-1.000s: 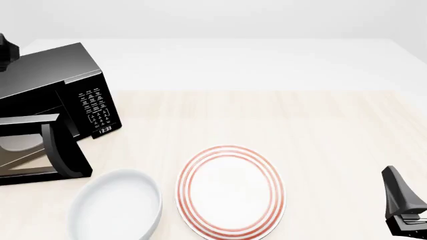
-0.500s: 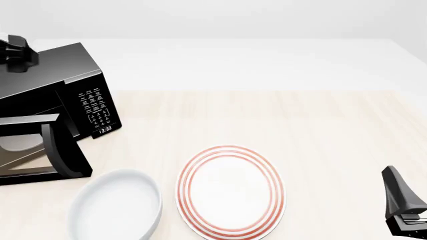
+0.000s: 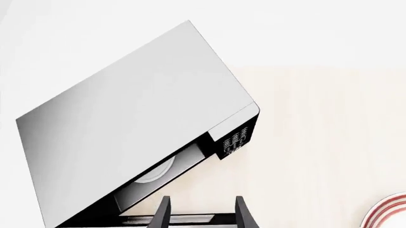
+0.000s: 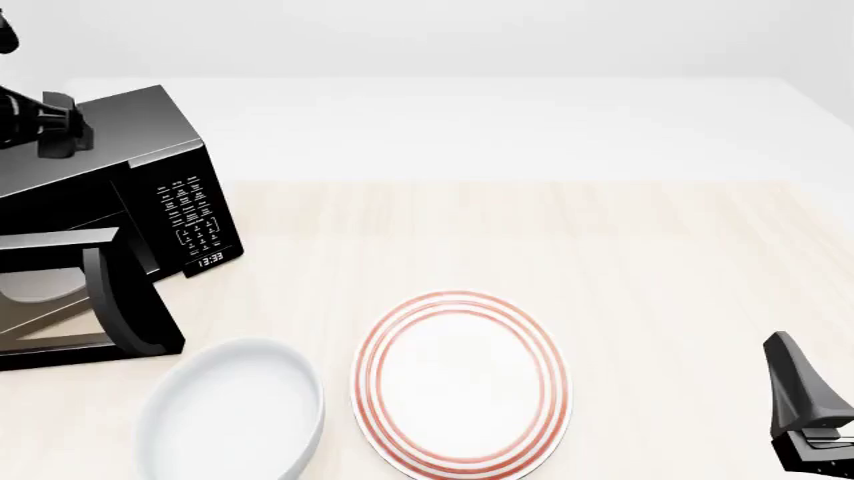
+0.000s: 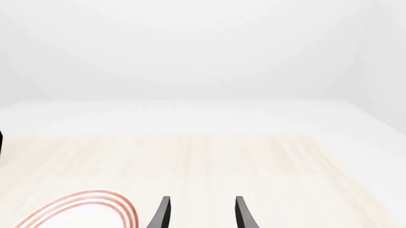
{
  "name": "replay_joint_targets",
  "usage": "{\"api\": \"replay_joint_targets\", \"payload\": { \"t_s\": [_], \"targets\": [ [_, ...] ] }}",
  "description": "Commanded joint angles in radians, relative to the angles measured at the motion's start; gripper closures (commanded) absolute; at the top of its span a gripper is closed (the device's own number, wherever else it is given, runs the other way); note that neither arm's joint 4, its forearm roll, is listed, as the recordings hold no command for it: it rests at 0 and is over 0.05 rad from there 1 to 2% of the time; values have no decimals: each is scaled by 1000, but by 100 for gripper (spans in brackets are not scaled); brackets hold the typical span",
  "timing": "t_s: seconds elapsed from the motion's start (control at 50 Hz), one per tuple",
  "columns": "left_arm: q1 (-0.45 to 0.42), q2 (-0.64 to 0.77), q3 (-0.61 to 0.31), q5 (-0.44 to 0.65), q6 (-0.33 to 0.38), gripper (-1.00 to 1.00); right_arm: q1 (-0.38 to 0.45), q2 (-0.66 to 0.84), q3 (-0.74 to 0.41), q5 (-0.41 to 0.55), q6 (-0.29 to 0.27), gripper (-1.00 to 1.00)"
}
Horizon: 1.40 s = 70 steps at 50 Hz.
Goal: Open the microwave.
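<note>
- Glossy black box-shaped microwave oven [image 4: 120,190] sits at the far-left side of the pale wood-grain tabletop [image 4: 561,240], turned at an angle. White-labelled keypad [image 4: 187,215] and small digital clock [image 4: 211,262] face toward the plate.
- Dark glass door [image 4: 80,300] with its vertical black handle [image 4: 100,290] is swung only partly out from the cavity; a pale round turntable [image 3: 159,170] shows inside. Judged: the opening does not look done yet.
- Handling, judged: the oven body is heavy and rigid and should not slide under a light pull. The door is a stiff hinged panel that swings on an arc. The glossy skin is likely slippery, so the handle bar is the place to take hold, pulled along the arc rather than straight out.
- Left hand [image 3: 201,213]: above the microwave's top, looking down over it. Fingers [image 3: 163,211] stand apart, nothing between them, touching nothing visible. In the front view the arm sits at the oven's far upper-left corner.
- Right hand [image 5: 199,213]: well apart from the microwave, beyond the plate on the opposite side. Fingers parted, empty, over bare tabletop.
- Also present: red-ringed white round plate [image 4: 461,382] near the microwave's door side; plain white bowl [image 4: 234,415] just beside the open door, apart from it.
- Risk, judged: the bowl lies close to the door's swing path.
</note>
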Motion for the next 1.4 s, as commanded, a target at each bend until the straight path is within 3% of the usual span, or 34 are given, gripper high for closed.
{"api": "replay_joint_targets", "payload": {
  "t_s": [0.02,0.52,1.4],
  "targets": [
    [21,36,4,-8,10,-100,0,0,0,0,0,-100],
    [48,83,122,-110,1,-100,0,0,0,0,0,-100],
    [90,145,192,-213,-8,-100,0,0,0,0,0,-100]
  ]
}}
